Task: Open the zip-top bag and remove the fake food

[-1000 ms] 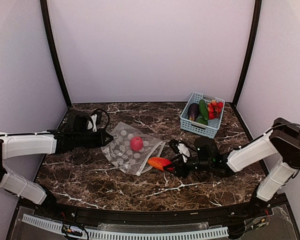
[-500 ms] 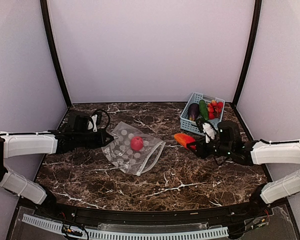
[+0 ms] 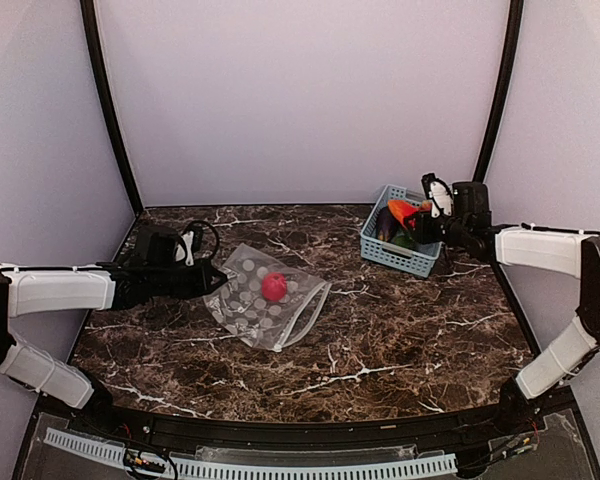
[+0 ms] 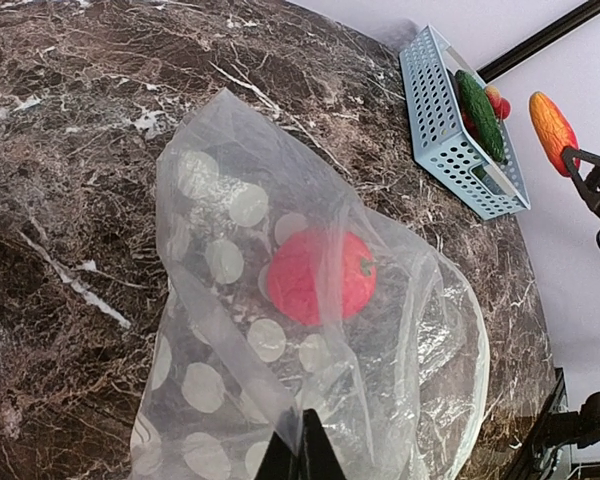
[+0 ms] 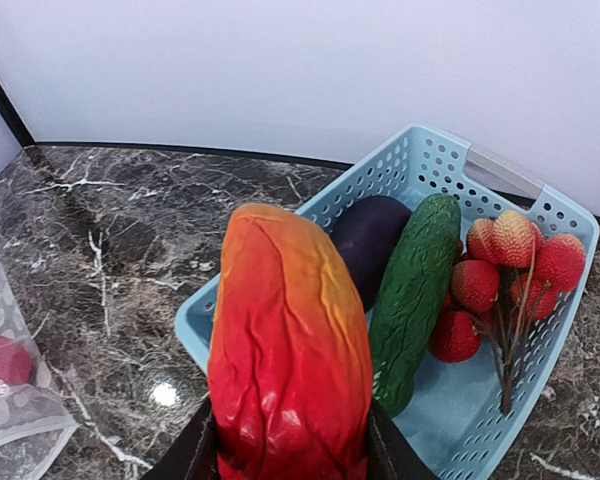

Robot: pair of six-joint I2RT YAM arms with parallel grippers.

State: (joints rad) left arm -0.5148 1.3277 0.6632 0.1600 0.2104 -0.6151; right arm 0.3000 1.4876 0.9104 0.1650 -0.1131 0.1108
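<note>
since a second ago the right hand (image 3: 418, 222) has carried the orange-red piece (image 5: 285, 350) from beside the zip-top bag (image 3: 265, 300) to above the blue basket (image 3: 395, 257), with its fingers clamped on the piece. the left hand (image 3: 212, 278) is closed tight on the bag's edge. the bag lies on the surface (image 3: 380, 340) with a red round piece (image 4: 320, 275) inside.

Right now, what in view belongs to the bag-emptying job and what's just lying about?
Job: zip-top bag, pinched by left gripper; red fruit inside it; orange-red piece in right gripper; eggplant, cucumber, red berry cluster; blue basket, probably the drop spot.
Lying about: nothing.
</note>
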